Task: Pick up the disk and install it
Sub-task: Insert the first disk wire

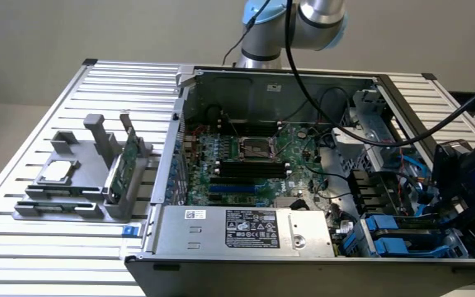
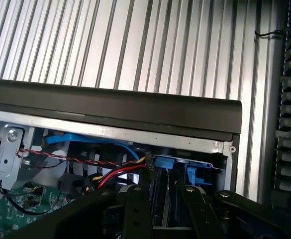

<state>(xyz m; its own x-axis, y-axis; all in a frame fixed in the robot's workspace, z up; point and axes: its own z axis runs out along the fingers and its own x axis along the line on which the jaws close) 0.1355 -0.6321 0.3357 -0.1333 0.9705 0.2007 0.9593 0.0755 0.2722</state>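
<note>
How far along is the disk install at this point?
Done: the disk is off the grey holder, which holds the chip and green card. In hand: the gripper appears shut on the disk, edge-on in the drive-bay corner of the computer case. Left: release; whether the disk is seated is unclear.

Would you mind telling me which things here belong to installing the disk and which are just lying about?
For the job:
- the disk, blue-railed, at the case's drive bay
- the gripper, right at it
- the open computer case

Lying about:
- the processor chip
- the green circuit card
Both sit in the grey fixture on the slatted table beside the case.
</note>
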